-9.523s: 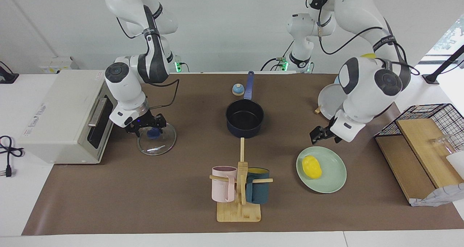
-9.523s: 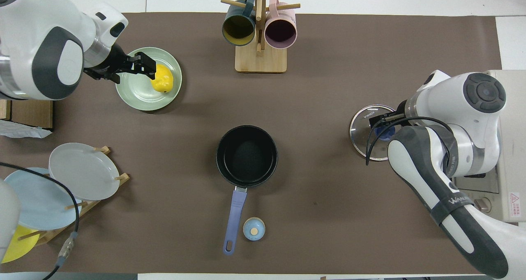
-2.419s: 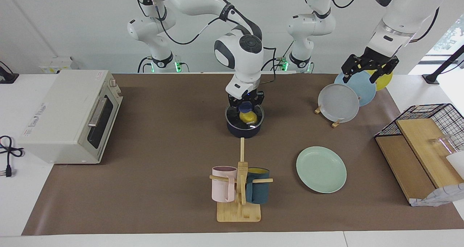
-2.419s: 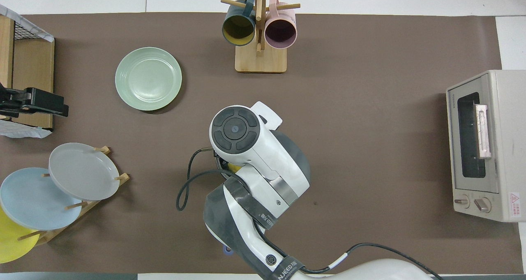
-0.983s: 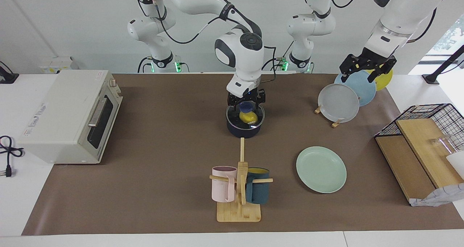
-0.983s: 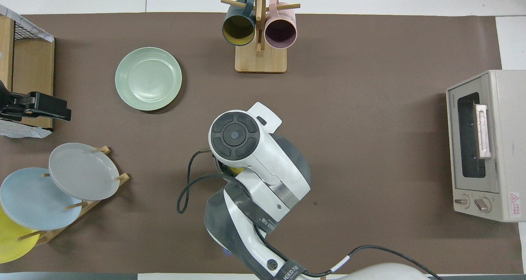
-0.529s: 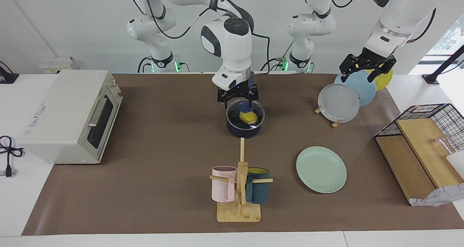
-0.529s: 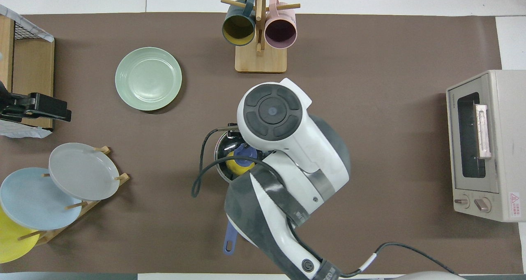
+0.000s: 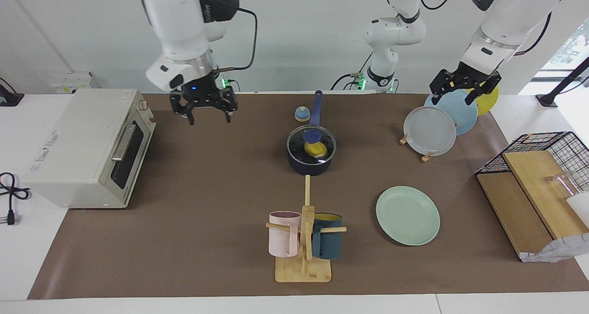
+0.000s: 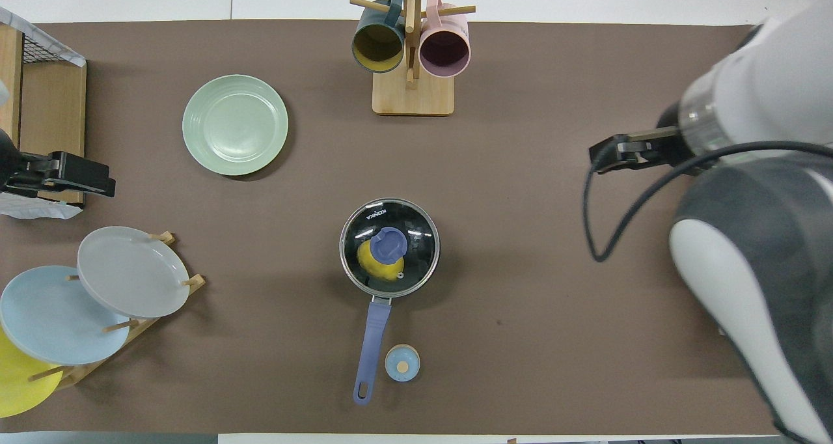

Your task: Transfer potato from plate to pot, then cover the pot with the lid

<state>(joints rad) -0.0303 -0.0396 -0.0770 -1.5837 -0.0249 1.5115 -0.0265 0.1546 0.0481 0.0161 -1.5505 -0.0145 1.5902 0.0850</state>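
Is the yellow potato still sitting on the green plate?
No, the potato lies in the pot under the lid; the plate is bare.

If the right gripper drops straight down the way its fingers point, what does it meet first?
Most likely bare brown table mat, beside the toaster oven. The right gripper hangs open and empty, pointing down, well clear of the covered pot; depth is uncertain.

Open mat between toaster oven (image 9: 87, 148) and pot (image 9: 309, 159); we note right gripper (image 9: 204, 109) raised over it, fingers spread. Obstacles: mug stand (image 9: 304, 240), plate (image 9: 407, 215), plate rack (image 9: 437, 125) on left gripper's side, bell-shaped knob (image 9: 302, 114) beside the pot's handle.
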